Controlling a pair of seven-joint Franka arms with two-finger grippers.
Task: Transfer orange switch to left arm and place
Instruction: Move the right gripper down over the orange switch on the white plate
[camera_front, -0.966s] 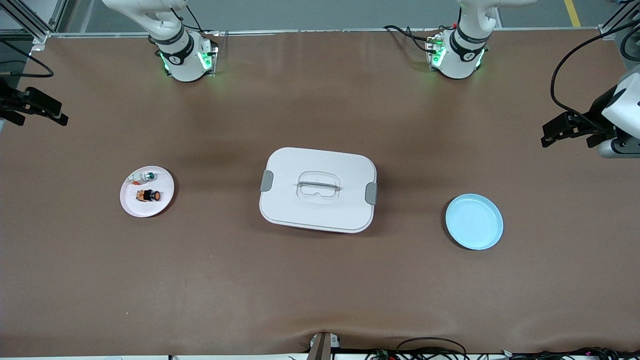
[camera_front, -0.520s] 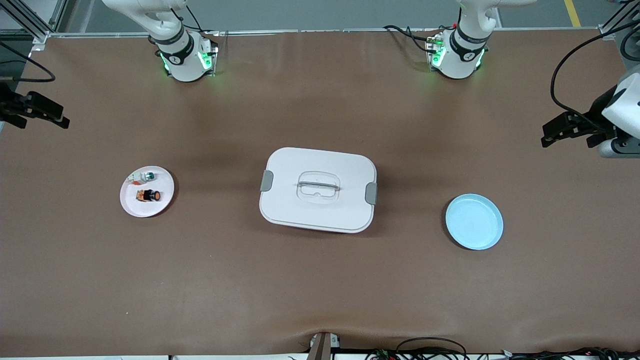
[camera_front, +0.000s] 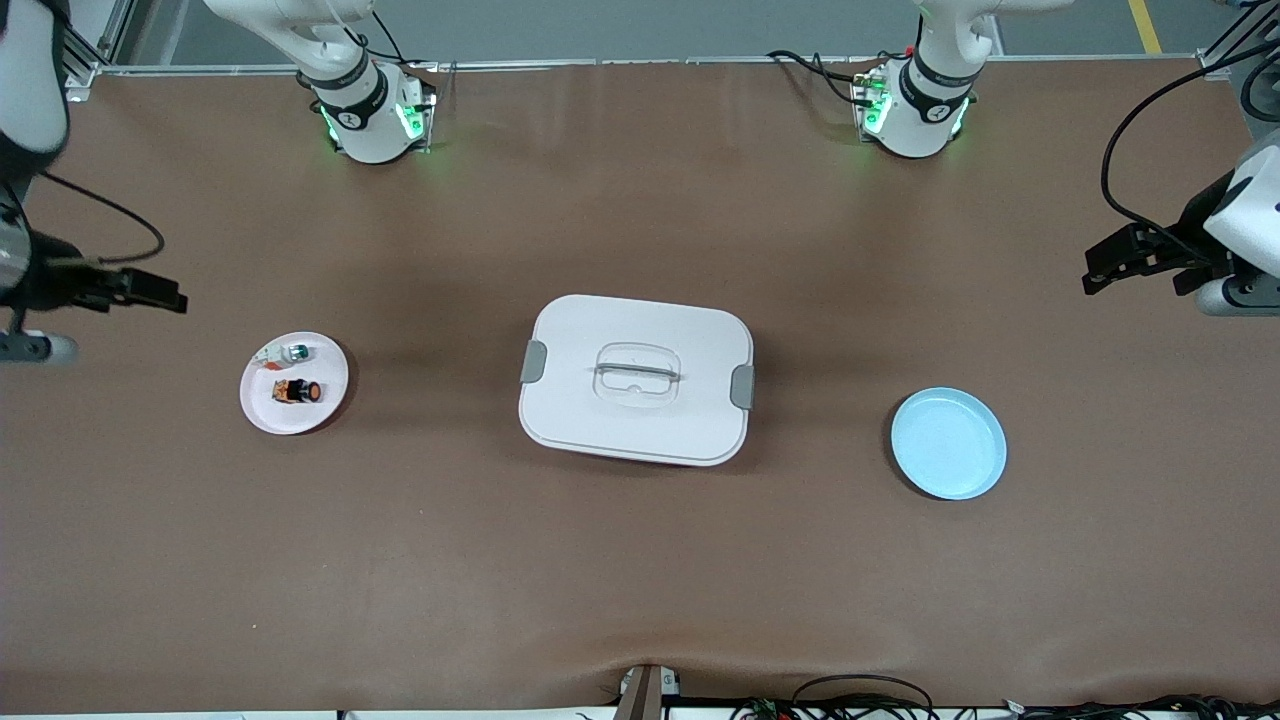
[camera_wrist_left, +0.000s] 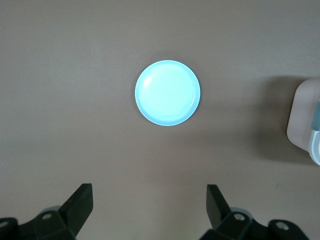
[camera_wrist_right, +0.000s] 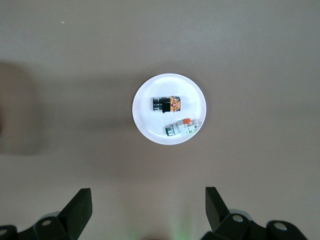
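Note:
The orange switch (camera_front: 298, 391) lies on its side on a small pink plate (camera_front: 262, 412) toward the right arm's end of the table. In the right wrist view the switch (camera_wrist_right: 166, 104) lies on the plate (camera_wrist_right: 147, 122) beside a white-and-green part. My right gripper (camera_front: 165, 295) hangs high over the table's edge close to that plate, open and empty (camera_wrist_right: 148, 210). The white lidded box (camera_front: 636, 379) stands mid-table. My left gripper (camera_front: 1098, 270) waits high over the left arm's end, open and empty (camera_wrist_left: 149, 210).
The white-and-green part (camera_front: 285, 352) shares the pink plate with the switch and shows in the right wrist view (camera_wrist_right: 181, 128). An empty blue plate (camera_front: 948, 443) lies between the box and the left arm's end (camera_wrist_left: 167, 93). A corner of the box (camera_wrist_left: 305, 125) shows in the left wrist view.
My right gripper has come in from the table's edge toward the pink plate. The left arm, the switch, the box and both plates have not moved.

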